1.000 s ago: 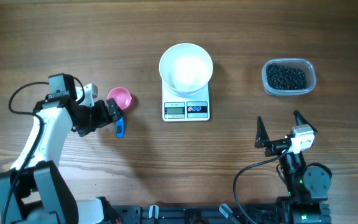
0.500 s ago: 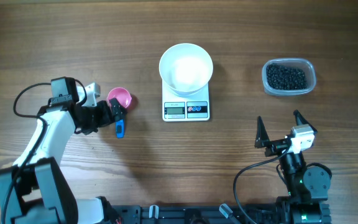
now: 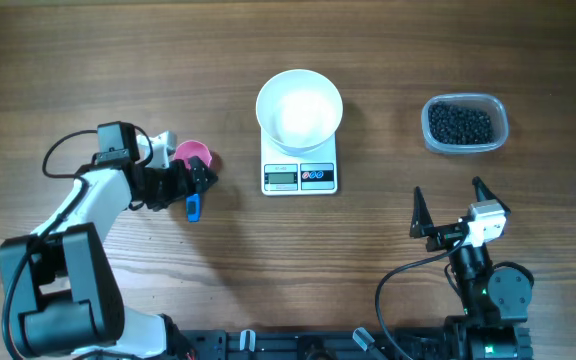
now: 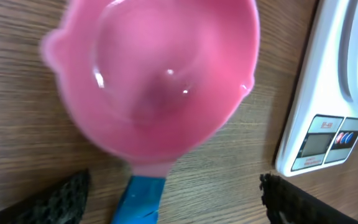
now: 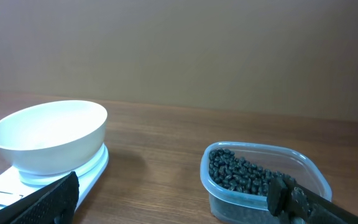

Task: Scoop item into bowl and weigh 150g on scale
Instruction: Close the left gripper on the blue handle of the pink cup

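Observation:
A pink scoop [image 3: 194,155] with a blue handle [image 3: 193,207] lies left of the scale [image 3: 299,178]. My left gripper [image 3: 198,182] is open over it. In the left wrist view its fingers [image 4: 61,200] stand wide on either side of the blue handle [image 4: 138,200], just behind the pink scoop [image 4: 160,74], not touching it. The white bowl [image 3: 299,108] sits empty on the scale. The item, black pellets [image 3: 459,123], fills a clear tub [image 3: 498,128] at the right. My right gripper [image 3: 453,212] is open and raised at the front, facing the bowl [image 5: 48,134] and the pellets [image 5: 241,171].
The scale's edge and display [image 4: 328,124] show close to the right of my left gripper. Bare wooden table [image 3: 388,60] surrounds the scale and the tub [image 5: 260,186].
My left arm has moved right and closer to the scoop, bringing its fingers either side of the handle. The right arm has not moved.

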Controlling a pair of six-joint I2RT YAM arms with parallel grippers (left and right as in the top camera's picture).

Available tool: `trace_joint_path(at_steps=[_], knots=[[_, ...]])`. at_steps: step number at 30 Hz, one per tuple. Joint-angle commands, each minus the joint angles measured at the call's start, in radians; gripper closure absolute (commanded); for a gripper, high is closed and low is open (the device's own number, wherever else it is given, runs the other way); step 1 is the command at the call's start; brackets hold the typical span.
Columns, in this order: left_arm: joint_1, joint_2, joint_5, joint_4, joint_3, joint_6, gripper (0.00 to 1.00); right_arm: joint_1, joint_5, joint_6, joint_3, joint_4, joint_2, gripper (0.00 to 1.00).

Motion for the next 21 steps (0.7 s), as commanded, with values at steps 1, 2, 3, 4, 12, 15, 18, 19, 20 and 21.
trace_joint_path(at_steps=[1,2,3,4,12,15,18,19,20,21], knots=[[-0.034,0.017,0.020,0.009,-0.007,0.019,0.07,0.005,-0.006,-0.008,-0.002,0.003,-0.006,0.00],[-0.041,0.019,0.020,0.012,-0.007,0.019,0.07,0.005,-0.006,-0.008,-0.002,0.003,-0.006,0.00],[-0.047,0.020,0.019,0.015,-0.007,0.019,0.07,0.005,-0.006,-0.008,-0.002,0.003,-0.006,0.00],[-0.050,0.021,0.014,0.016,-0.007,0.019,0.08,0.005,-0.006,-0.008,-0.002,0.003,-0.006,0.00],[-0.052,0.022,-0.030,0.015,-0.007,0.019,0.23,0.005,-0.006,-0.008,-0.002,0.003,-0.006,0.00],[-0.052,0.022,-0.031,0.016,-0.007,0.019,0.27,0.005,-0.006,-0.008,-0.002,0.003,-0.006,0.00],[-0.052,0.022,-0.049,0.016,-0.007,0.019,0.34,0.005,-0.006,-0.008,-0.002,0.003,-0.006,0.00],[-0.052,0.022,-0.055,0.017,-0.007,0.019,0.36,0.005,-0.006,-0.008,-0.002,0.003,-0.006,0.00],[-0.052,0.022,-0.064,0.016,-0.007,0.019,0.40,0.005,-0.006,-0.008,-0.002,0.003,-0.006,0.00],[-0.052,0.022,-0.071,0.016,-0.007,0.019,0.43,0.005,-0.006,-0.008,-0.001,0.003,-0.006,0.00]])
